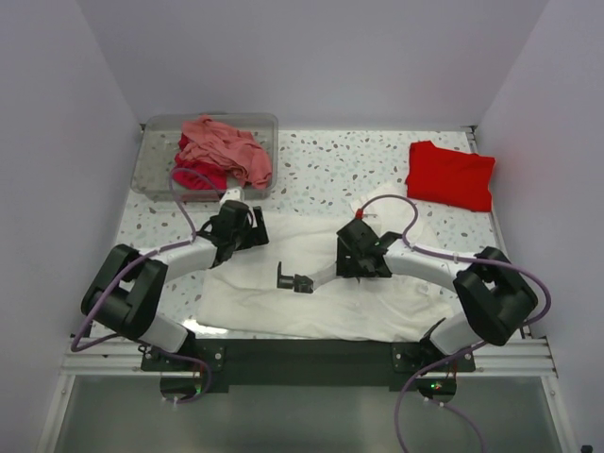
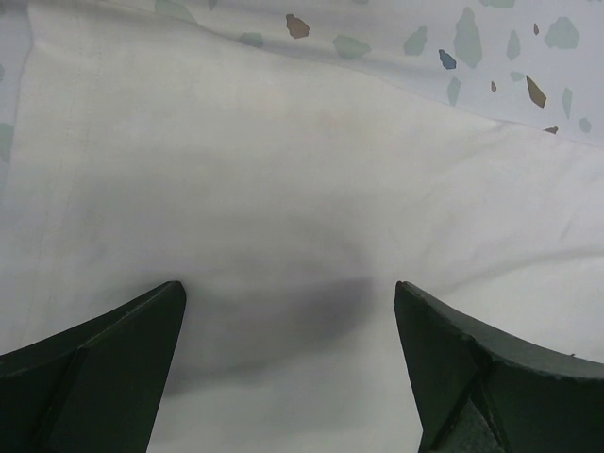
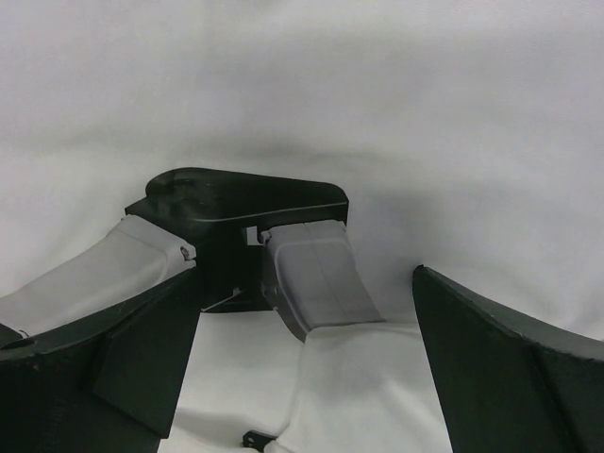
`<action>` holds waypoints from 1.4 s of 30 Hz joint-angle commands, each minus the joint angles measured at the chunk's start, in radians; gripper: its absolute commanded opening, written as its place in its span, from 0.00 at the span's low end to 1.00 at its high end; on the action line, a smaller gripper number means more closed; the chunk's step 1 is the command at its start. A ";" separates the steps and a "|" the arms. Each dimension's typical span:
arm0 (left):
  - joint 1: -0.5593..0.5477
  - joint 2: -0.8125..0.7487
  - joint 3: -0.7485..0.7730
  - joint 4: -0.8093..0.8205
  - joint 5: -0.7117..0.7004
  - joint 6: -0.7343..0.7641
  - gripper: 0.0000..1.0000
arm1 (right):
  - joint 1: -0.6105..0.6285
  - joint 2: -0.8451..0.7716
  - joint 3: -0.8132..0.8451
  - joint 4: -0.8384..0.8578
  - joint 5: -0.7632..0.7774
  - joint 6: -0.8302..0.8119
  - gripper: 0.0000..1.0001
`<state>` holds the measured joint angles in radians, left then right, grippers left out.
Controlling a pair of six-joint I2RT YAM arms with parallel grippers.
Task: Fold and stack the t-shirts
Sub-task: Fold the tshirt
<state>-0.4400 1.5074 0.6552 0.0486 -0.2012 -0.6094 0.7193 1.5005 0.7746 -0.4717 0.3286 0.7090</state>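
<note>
Your left gripper (image 2: 288, 288) hangs wide open and empty over the white shirt (image 2: 283, 170), which lies spread across the near side of the desk (image 1: 321, 175). Your right gripper (image 3: 304, 272), also wide open, holds nothing; the red shirt (image 1: 451, 175) lies folded far right.

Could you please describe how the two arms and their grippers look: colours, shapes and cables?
The left arm and the right arm have light grey shells between bulky black joints. A thin purple cable loops along each arm. Both are mounted on a black base plate over a metal rail. The fingers are dark, matte and wedge-shaped, tapering towards the tip.
</note>
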 commanded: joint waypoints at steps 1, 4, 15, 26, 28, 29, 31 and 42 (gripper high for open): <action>-0.003 -0.013 -0.048 -0.001 -0.003 -0.027 0.98 | 0.011 0.017 -0.050 0.019 -0.006 0.047 0.97; -0.003 -0.050 -0.086 -0.024 -0.024 -0.030 0.98 | 0.016 0.015 -0.087 0.019 -0.022 0.066 0.97; -0.005 -0.191 -0.198 -0.098 -0.004 -0.062 0.98 | 0.069 -0.069 -0.179 -0.054 -0.066 0.139 0.98; -0.003 -0.234 -0.004 -0.196 -0.105 -0.007 1.00 | 0.098 -0.160 -0.100 -0.188 -0.020 0.146 0.99; 0.015 -0.202 0.052 -0.214 -0.167 0.022 1.00 | 0.098 -0.180 -0.064 -0.205 -0.017 0.138 0.99; 0.026 -0.188 0.095 -0.208 -0.178 0.031 1.00 | 0.098 -0.190 -0.055 -0.218 -0.016 0.136 0.99; 0.058 -0.129 0.133 -0.187 -0.188 0.054 1.00 | 0.098 -0.220 -0.035 -0.235 -0.010 0.133 0.99; 0.112 0.111 0.293 -0.170 -0.254 0.089 0.78 | 0.097 -0.371 -0.014 -0.304 0.004 0.138 0.99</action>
<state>-0.3481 1.6154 0.9112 -0.1295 -0.4000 -0.5381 0.8127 1.1679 0.7330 -0.7303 0.3210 0.8234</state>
